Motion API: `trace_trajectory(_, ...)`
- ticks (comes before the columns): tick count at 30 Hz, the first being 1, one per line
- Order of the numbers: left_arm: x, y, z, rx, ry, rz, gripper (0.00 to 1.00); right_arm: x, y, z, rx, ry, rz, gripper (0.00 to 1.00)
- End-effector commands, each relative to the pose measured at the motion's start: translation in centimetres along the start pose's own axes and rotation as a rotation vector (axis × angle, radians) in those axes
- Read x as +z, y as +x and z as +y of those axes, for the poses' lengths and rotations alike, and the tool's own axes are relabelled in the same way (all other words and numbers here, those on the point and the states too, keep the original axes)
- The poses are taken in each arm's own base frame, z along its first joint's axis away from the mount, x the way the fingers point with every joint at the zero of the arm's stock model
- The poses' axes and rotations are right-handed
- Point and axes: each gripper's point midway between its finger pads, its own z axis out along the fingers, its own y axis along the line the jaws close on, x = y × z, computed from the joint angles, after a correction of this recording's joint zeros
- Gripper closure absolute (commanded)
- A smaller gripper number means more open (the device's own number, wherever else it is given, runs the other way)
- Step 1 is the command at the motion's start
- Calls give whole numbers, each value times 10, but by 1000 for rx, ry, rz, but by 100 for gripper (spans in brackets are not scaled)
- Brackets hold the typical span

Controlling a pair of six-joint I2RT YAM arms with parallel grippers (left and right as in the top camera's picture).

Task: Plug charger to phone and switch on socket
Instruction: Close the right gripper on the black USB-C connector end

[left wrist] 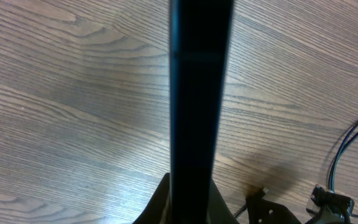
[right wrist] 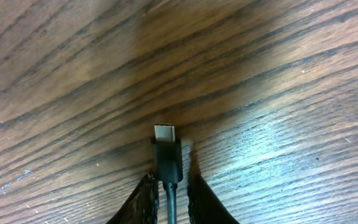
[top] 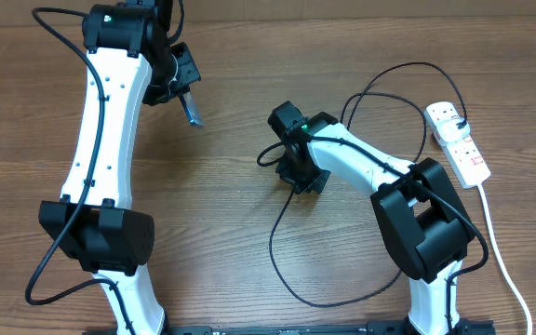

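Note:
My left gripper (top: 182, 93) is shut on the phone (top: 193, 111) and holds it edge-on above the table at the back left. In the left wrist view the phone (left wrist: 199, 93) is a dark slab running up from the jaws (left wrist: 188, 205); its screen is hidden. My right gripper (top: 302, 177) is at the table's middle, partly open around the charger's connector end. In the right wrist view the connector (right wrist: 166, 152) sticks out between the fingers (right wrist: 169, 193), its metal tip free, just above the wood. The black cable (top: 277, 251) loops toward the socket (top: 461, 141) at the right.
The socket's thick white cord (top: 501, 251) runs down the right edge. The charger cable loops over the table in front of and behind the right arm. Bare wood lies between the two grippers. The right gripper shows in the left wrist view (left wrist: 328, 202).

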Motion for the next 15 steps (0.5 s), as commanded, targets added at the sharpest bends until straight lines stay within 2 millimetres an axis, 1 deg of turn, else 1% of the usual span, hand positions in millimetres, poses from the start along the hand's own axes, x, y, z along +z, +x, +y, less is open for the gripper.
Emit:
trace_trajectory(1, -3, -3, 1, -15, -6, -20, 96, 18, 6, -7, -13, 31, 29, 83)
trace_trajectory(15, -3, -3, 1, -15, -6, -20, 96, 18, 7, -8, -12, 35, 31, 87)
